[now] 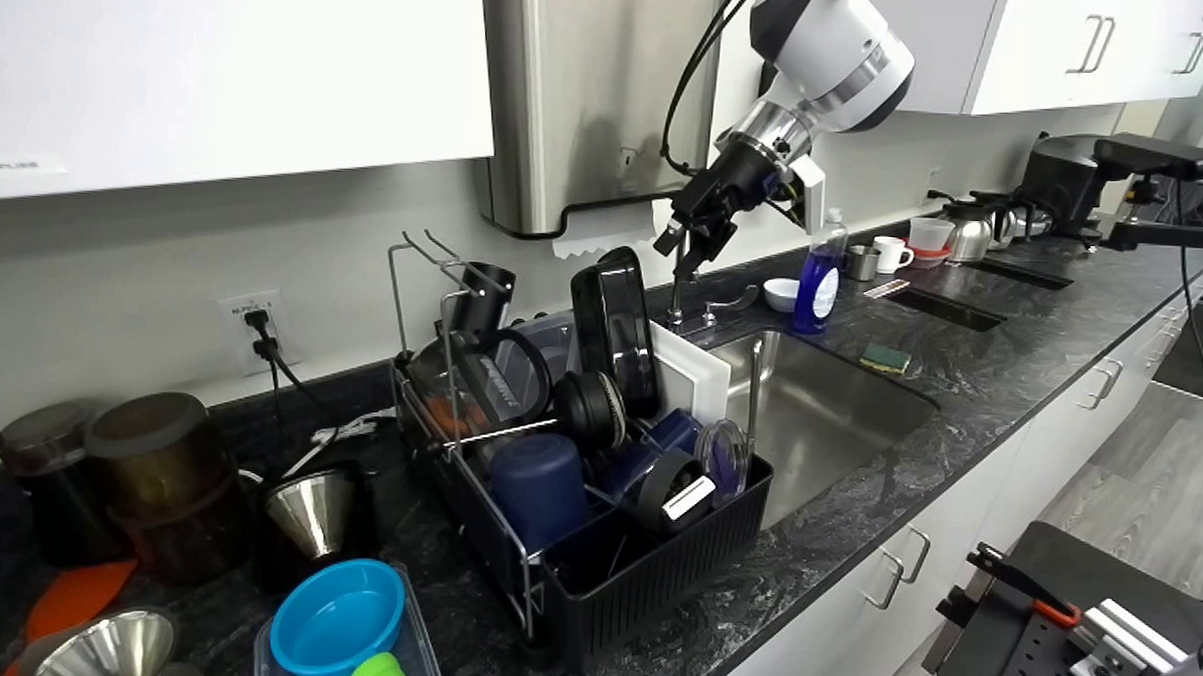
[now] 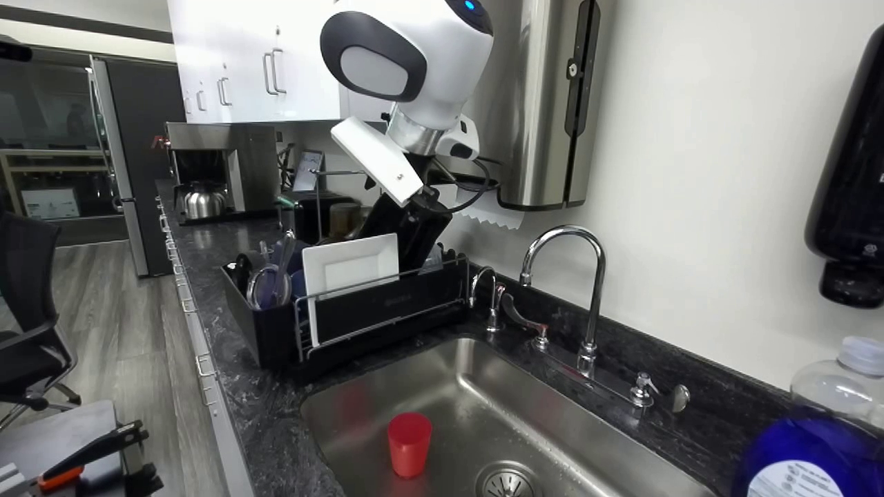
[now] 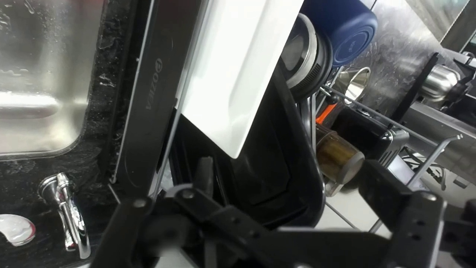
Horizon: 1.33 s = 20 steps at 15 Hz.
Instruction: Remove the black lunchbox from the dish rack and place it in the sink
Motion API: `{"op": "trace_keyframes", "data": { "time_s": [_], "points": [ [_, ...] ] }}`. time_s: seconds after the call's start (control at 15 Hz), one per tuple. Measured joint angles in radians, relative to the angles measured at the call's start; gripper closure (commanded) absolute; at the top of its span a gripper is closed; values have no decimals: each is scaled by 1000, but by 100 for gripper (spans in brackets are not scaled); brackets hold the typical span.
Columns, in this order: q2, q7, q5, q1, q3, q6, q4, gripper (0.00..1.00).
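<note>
The black lunchbox (image 3: 266, 178) stands on edge in the dish rack (image 2: 390, 300), and the gripper (image 3: 286, 163) is right at it, fingers spread apart. In the wrist view the box shows between them; I cannot tell whether either finger touches it. Closing too high would likely pinch only the rim, and the plastic could then swing or slip. A corner of the white plate (image 3: 238, 85) overlaps the box in that view, so a sideways pull might catch the plate and tip it. A dark round lid (image 3: 305, 59) sits near the box's rim, where a twist could knock it.

Past the plate runs the rack's black side panel (image 3: 152, 96), the edge to get over: a straight lift first looks safer than a slanted one. The towel dispenser (image 1: 610, 98) above probably limits room toward the wall. Farther on, the sink (image 2: 414, 386) holds a red cup (image 2: 409, 445), and the faucet (image 2: 598, 283) arches on the wall side; the roomiest landing seems to lie between them.
</note>
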Motion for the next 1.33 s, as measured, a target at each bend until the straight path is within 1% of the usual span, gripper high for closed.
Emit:
{"op": "trace_keyframes", "data": {
  "time_s": [0.4,1.07,1.33],
  "points": [
    [4,-75,0,7,38,-1,1,0],
    [4,-75,-1,6,40,-1,1,0],
    [15,-168,-7,10,52,-1,0,0]
  ]
}}
